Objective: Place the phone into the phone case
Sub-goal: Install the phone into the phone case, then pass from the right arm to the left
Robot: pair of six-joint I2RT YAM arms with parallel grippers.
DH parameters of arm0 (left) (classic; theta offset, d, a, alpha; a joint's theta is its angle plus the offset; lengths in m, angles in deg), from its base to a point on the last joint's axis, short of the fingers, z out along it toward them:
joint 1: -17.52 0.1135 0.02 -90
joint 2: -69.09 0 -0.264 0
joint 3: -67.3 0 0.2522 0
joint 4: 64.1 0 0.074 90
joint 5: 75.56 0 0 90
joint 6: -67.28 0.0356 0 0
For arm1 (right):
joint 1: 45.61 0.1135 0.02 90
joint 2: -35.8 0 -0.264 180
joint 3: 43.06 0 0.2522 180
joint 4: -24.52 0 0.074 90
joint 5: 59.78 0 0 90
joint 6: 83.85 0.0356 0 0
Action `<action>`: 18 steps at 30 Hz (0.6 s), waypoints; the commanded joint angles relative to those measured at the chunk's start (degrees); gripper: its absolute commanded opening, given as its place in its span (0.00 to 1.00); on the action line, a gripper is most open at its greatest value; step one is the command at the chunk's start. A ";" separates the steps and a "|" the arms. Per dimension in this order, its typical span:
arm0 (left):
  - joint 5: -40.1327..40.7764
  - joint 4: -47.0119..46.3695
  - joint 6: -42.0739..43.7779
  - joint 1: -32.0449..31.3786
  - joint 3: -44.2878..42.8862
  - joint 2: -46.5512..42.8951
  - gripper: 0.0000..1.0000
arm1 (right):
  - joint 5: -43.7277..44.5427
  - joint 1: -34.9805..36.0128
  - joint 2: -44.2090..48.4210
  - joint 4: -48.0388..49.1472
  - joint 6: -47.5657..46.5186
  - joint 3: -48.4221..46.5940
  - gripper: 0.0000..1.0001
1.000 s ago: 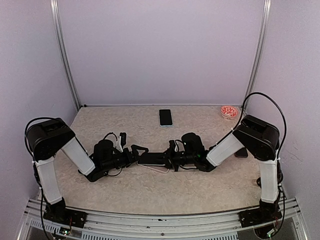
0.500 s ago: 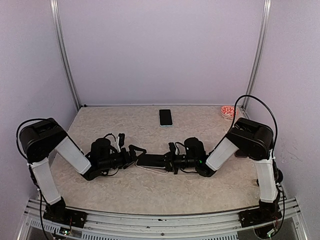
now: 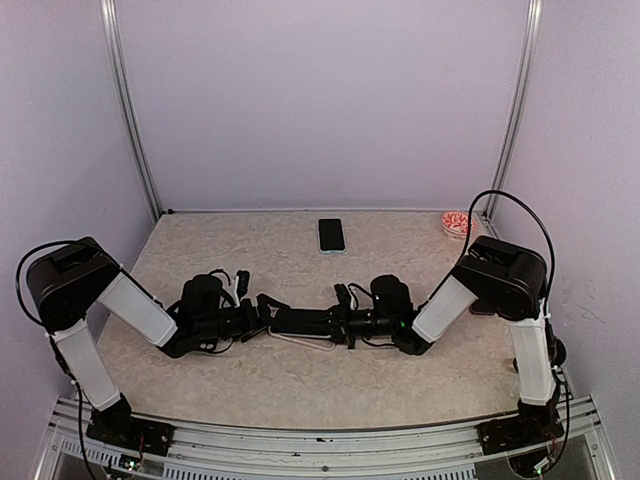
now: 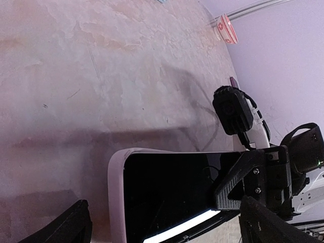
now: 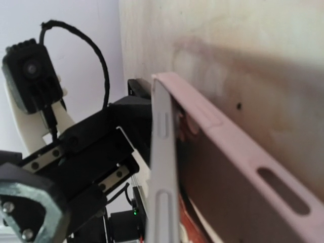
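The black glass-faced phone [image 3: 305,319] lies in the middle of the speckled beige counter [image 3: 250,385], its right end lifted out of the pale pink soft case [image 5: 238,157] beneath it. The right hand [image 3: 347,320] is clenched on the phone's right end. The left hand [image 3: 268,312], released wide, sits at the left end.

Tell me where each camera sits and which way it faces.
Top: high behind the robot, looking down on the table; left arm and right arm show.
Left wrist: low, facing right over the phone toward the right tool; own fingers at bottom corners.
Right wrist: low, facing left along phone and case toward the left tool; own fingers unclear.
Wrist views share phone and case.
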 commanded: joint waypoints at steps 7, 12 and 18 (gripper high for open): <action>-5.19 -1.05 0.89 0.32 -1.88 1.03 0.99 | -2.69 0.24 2.88 6.44 -2.44 0.85 0.00; -8.64 -3.06 0.24 0.10 -2.70 2.94 0.97 | -3.52 0.24 3.51 7.06 -3.61 0.87 0.00; -11.51 -5.55 -1.05 -0.04 -2.78 3.58 0.90 | -4.98 0.24 3.62 5.63 -7.11 0.63 0.00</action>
